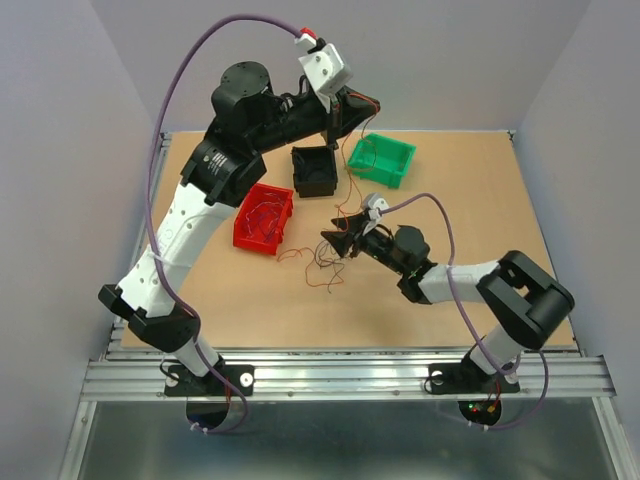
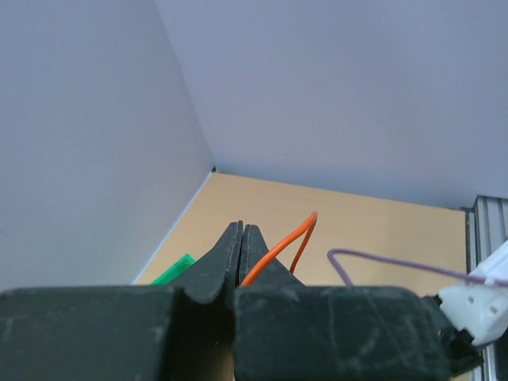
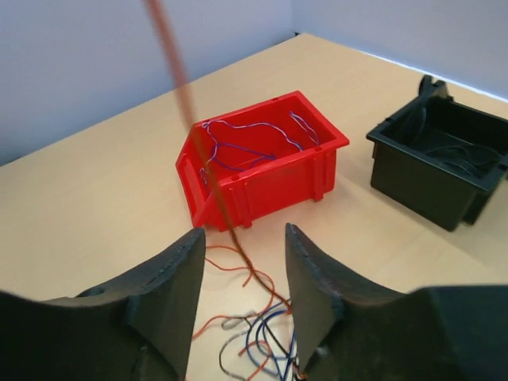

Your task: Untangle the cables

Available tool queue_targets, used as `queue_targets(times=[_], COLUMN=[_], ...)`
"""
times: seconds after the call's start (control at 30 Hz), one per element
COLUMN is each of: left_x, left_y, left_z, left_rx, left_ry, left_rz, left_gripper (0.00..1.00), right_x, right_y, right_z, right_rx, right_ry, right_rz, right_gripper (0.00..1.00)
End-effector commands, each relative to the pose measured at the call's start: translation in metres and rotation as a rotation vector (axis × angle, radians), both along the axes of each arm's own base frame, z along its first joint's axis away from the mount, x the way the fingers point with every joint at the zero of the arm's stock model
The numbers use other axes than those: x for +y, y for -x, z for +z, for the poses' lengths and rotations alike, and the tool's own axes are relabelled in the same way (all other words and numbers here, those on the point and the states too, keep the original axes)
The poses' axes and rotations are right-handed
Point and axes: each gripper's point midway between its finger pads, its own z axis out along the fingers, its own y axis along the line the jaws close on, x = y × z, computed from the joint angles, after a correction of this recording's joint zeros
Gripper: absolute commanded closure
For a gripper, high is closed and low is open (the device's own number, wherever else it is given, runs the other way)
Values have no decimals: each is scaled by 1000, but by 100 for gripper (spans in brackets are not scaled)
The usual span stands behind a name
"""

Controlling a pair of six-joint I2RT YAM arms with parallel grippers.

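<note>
Sorting by colour looks to be the step in hand. At ten o'clock of the loose bunch the red bin already holds thin purple strands, and the black bin at twelve o'clock holds dark ones. The remaining cables lie on the table near its middle, a small knot of hair-thin orange, red, black and bluish loops crossing one another, with a few ends trailing out toward seven o'clock. The left hand is raised high above the far side of the table, its jaws pressed together on one orange cable, which arches up out of the grip and droops back down. The right hand hovers low just over the bunch at its twelve o'clock side, fingers spread and holding nothing. The green bin sits at one o'clock. The next move probably calls for lowering the orange cable into a bin and releasing it, while the right hand picks out a single strand without dragging its neighbours.
</note>
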Motion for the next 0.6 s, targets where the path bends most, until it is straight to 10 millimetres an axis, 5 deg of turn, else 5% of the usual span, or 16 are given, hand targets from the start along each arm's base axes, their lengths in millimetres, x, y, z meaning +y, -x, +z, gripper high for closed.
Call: queue_targets(times=[0.0, 0.2, 0.3, 0.37, 0.47, 0.57], left_x=[23, 86, 144, 164, 163, 149], left_y=[14, 27, 56, 71, 74, 69], left_z=[67, 142, 187, 198, 191, 169], left_rx=[-135, -414, -583, -662, -660, -639], left_ry=[127, 270, 393, 433, 433, 388], left_rz=[49, 288, 450, 500, 487, 437], left_gripper=[100, 100, 100, 100, 100, 100], right_x=[27, 27, 17, 15, 11, 3], right_y=[-15, -33, -30, -25, -19, -10], right_z=[33, -24, -51, -67, -69, -51], right_rx=[-101, 18, 83, 119, 124, 82], right_ry=[-124, -87, -78, -65, -77, -91], right_rz=[57, -10, -47, -43, -43, -35], right_gripper=[55, 65, 70, 71, 69, 36])
